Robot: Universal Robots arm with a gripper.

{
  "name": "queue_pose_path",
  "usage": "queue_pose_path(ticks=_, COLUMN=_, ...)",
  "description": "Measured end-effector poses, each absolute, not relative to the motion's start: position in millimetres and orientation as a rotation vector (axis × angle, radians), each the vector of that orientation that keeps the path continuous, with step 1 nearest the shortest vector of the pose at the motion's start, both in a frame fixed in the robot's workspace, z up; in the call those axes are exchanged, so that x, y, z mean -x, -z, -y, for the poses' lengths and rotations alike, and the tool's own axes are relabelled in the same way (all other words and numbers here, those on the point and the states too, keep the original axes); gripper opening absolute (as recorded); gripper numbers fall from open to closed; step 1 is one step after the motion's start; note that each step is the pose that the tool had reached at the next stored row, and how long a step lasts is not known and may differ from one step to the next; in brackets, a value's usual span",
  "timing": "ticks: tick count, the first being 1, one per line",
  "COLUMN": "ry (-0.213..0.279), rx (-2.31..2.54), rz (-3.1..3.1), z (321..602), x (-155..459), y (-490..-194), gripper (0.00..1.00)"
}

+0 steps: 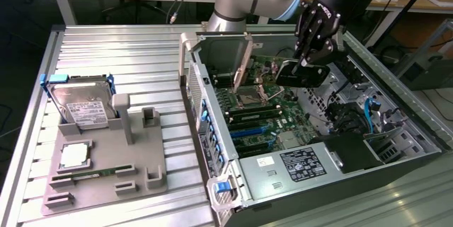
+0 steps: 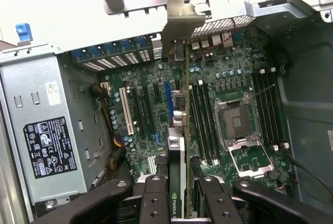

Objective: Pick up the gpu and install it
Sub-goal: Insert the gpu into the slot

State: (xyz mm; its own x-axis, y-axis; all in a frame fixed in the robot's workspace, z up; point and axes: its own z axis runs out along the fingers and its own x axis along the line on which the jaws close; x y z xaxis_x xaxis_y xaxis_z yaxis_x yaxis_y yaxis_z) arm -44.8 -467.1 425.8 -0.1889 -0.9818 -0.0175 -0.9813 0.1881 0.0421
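On my exterior feed, starting at the exterior view's left, the ribbed metal bench (image 1: 120,52) carries a grey moulded fixture (image 1: 106,184). A boxy silver hard drive (image 1: 84,105) with a white label stands in it, at nine o'clock from the open computer case (image 1: 197,92). A square processor (image 1: 74,155) and a slim green RAM stick (image 1: 92,174) lie flat towards seven o'clock.

Inside the case are the green motherboard (image 1: 272,115) and, at five o'clock, a grey power supply (image 1: 294,166). At one o'clock the black tool (image 1: 311,63) hangs above the case.

On the wrist feed the tool is clenched on the gpu (image 2: 179,146). This thin board is held on edge over the motherboard, between a blue slot (image 2: 168,99) and the black memory slots (image 2: 205,120). Its bent silver bracket (image 2: 182,13) is near the perforated rear wall.
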Motion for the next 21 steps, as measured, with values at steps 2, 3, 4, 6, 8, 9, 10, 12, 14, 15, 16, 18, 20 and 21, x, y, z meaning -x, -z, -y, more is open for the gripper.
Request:
queue_pose_path(ticks=2, ry=0.068, rx=-2.009, rz=2.397, z=467.1, x=44.8, y=-425.8, gripper=0.27)
queue_pose_path(ticks=3, ry=0.068, rx=-2.017, rz=2.390, z=467.1, x=44.9, y=-425.8, gripper=0.27)
queue_pose_path(ticks=4, ry=0.068, rx=-2.023, rz=2.384, z=467.1, x=44.9, y=-425.8, gripper=0.27)
queue_pose_path(ticks=6, ry=0.068, rx=-2.038, rz=2.371, z=467.1, x=44.9, y=-425.8, gripper=0.27)
queue_pose_path(ticks=8, ry=0.068, rx=-2.053, rz=2.358, z=467.1, x=44.9, y=-425.8, gripper=0.27)
queue_pose_path(ticks=9, ry=0.068, rx=-2.060, rz=2.352, z=467.1, x=44.9, y=-425.7, gripper=0.27)
queue_pose_path(ticks=10, ry=0.068, rx=-2.068, rz=2.344, z=467.1, x=44.8, y=-425.8, gripper=0.27)
queue_pose_path(ticks=12, ry=0.067, rx=-2.086, rz=2.328, z=467.1, x=44.9, y=-425.8, gripper=0.27)
queue_pose_path(ticks=14, ry=0.067, rx=-2.104, rz=2.311, z=467.1, x=44.8, y=-425.8, gripper=0.27)
queue_pose_path(ticks=15, ry=0.067, rx=-2.113, rz=2.303, z=467.1, x=44.8, y=-425.8, gripper=0.27)
queue_pose_path(ticks=16, ry=0.067, rx=-2.121, rz=2.296, z=467.1, x=44.8, y=-425.8, gripper=0.27)
queue_pose_path(ticks=18, ry=0.067, rx=-2.134, rz=2.282, z=467.1, x=44.8, y=-425.8, gripper=0.27)
queue_pose_path(ticks=20, ry=0.067, rx=-2.137, rz=2.280, z=467.1, x=44.7, y=-425.8, gripper=0.27)
queue_pose_path(ticks=21, ry=0.067, rx=-2.137, rz=2.280, z=467.1, x=44.7, y=-425.8, gripper=0.27)
